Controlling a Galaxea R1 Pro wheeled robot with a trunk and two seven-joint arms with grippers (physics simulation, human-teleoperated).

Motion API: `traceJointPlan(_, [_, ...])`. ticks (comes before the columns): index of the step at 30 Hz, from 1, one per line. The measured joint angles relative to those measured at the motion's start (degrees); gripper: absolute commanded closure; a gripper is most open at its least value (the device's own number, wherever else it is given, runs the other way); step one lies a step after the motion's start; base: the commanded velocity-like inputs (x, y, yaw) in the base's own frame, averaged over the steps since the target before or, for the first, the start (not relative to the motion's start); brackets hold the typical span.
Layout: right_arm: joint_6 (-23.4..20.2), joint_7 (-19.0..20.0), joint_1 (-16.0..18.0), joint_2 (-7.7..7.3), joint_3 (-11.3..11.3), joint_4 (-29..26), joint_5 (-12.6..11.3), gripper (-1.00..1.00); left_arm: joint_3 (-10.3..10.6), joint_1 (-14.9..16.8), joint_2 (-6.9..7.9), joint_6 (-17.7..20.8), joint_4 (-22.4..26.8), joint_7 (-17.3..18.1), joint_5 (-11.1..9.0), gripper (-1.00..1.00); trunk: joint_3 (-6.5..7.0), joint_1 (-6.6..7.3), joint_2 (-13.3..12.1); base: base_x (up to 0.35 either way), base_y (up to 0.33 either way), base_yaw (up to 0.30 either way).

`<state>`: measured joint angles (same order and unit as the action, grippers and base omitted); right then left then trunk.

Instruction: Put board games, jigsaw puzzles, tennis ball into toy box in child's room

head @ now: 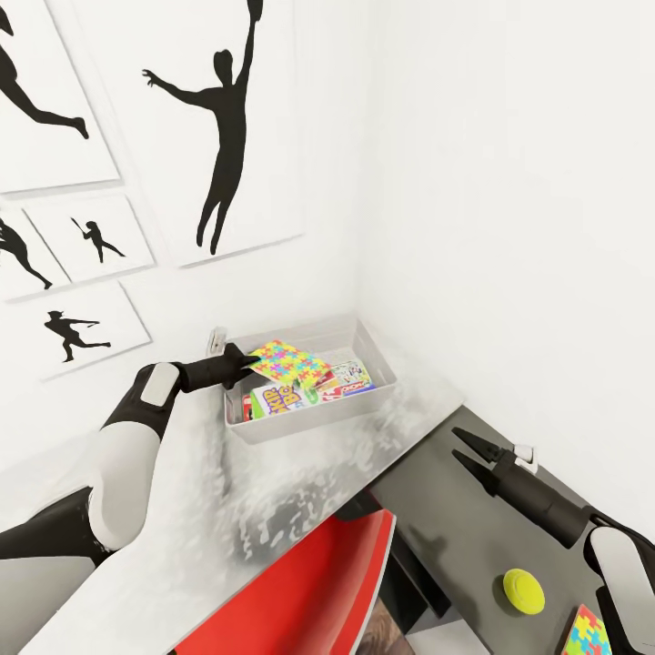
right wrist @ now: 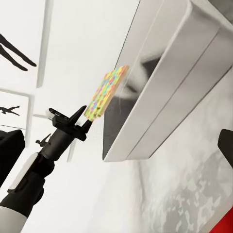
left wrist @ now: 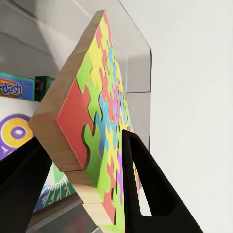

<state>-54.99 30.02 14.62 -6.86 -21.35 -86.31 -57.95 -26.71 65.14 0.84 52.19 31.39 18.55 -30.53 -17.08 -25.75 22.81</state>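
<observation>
Jigsaw box (head: 289, 361) hangs tilted over the left end of the toy bin (head: 377, 396), pinched at one corner by the left gripper (head: 247, 363). In the left wrist view the two black fingers (left wrist: 145, 194) sit on either face of the puzzle (left wrist: 99, 126), closed on its lower edge, with its colourful face turned to the camera. The right wrist view shows the same from the side: the puzzle (right wrist: 104, 92) held above the bin's (right wrist: 160, 97) rim by the left gripper (right wrist: 87, 124).

Inside the bin lie the Skip-Bo box (head: 276, 398) and, to its right, a small box (head: 348, 379) with colourful print. The left wrist view catches part of a blue box (left wrist: 17, 90) beside the puzzle; which game it is cannot be told.

The bin stands on the pale desk (head: 209, 518), pushed into the corner of the white walls, under black player silhouettes (head: 223, 118). A red chair (head: 309, 591) is tucked below the desk edge.

The right gripper (head: 467, 450) hovers over the lower dark section (head: 455, 546), its fingers spread apart and empty. On that section, near the right arm, rest the tennis ball (head: 523, 590) and a second jigsaw box (head: 587, 634), cut off by the frame edge.
</observation>
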Motion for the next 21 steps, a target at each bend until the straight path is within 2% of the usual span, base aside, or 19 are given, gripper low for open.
traceJointPlan(1, [0.0,0.0,0.0,0.00,0.0,0.0,0.0,-1.00,0.0,0.0,0.00,0.0,0.0,0.0,0.0,-1.00,0.00,0.00,0.0,0.000,0.000,0.000])
traceJointPlan(21, [0.0,0.0,0.0,0.00,0.0,0.0,0.0,-1.00,-0.6,0.0,0.73,0.4,0.0,0.2,0.0,-1.00,0.00,0.00,0.0,0.000,0.000,0.000])
